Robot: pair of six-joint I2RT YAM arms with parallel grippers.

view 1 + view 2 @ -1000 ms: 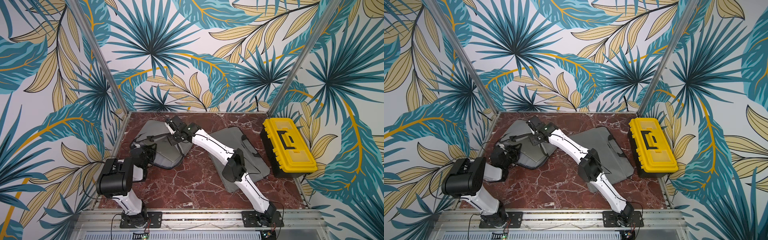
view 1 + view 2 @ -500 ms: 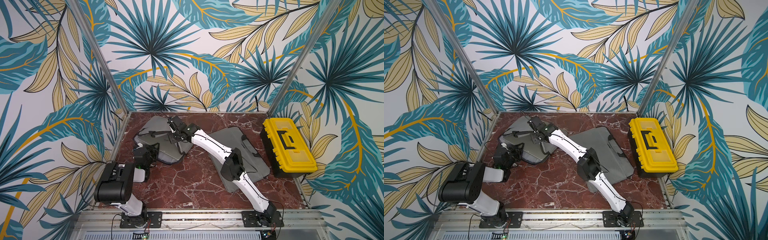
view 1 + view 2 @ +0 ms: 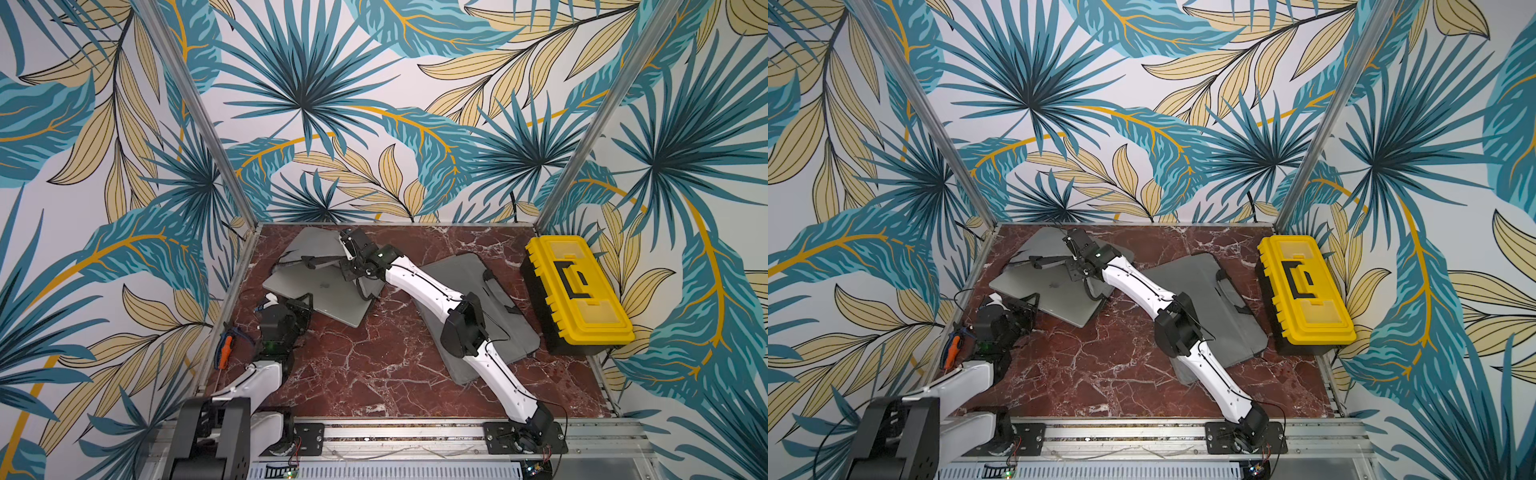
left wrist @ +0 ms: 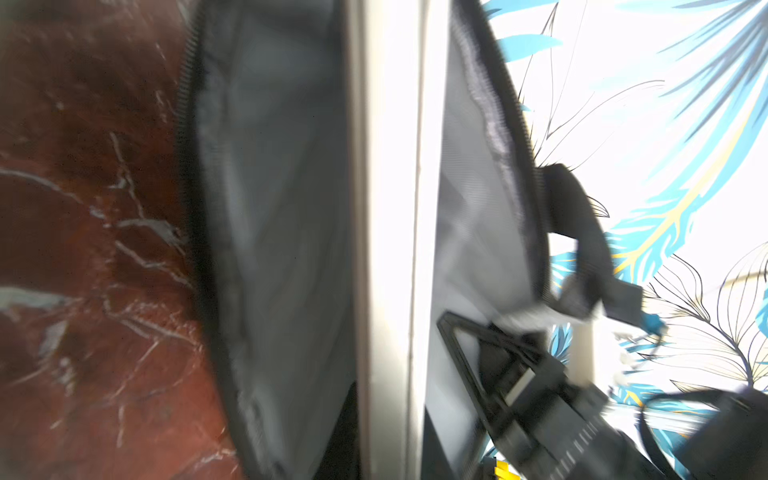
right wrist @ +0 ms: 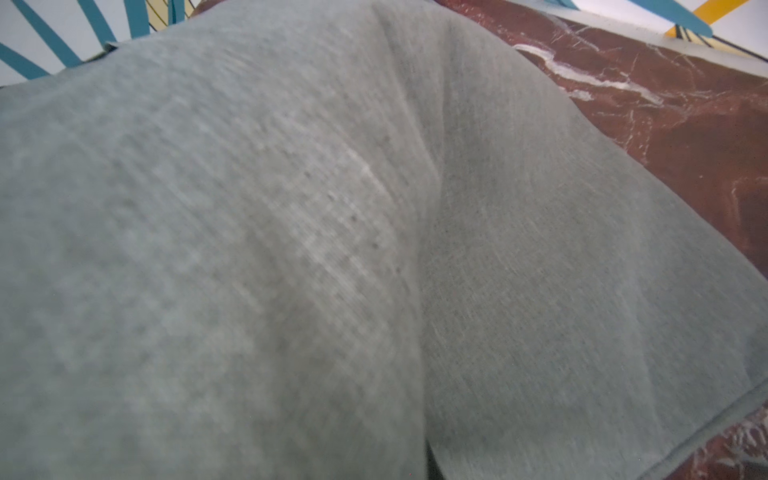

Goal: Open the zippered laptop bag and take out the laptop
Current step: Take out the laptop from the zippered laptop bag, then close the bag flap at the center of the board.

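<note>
Item: silver flat metal laptop (image 3: 320, 291), half out of grey fabric zippered laptop bag (image 3: 309, 243); left gripper (image 3: 297, 300) clamps laptop corner; right gripper (image 3: 332, 259) pinches bag flap.

Lit brightly and evenly from above in both top views, with only soft, short shadows on the desk (image 3: 374, 374). Straight lines stay straight toward the frame edges. Left wrist view: smeared, blown out to white along the laptop (image 4: 390, 208) edge and the wallpaper (image 4: 665, 124). Right wrist view: soft, out of focus across the laptop bag (image 5: 291, 249).
</note>
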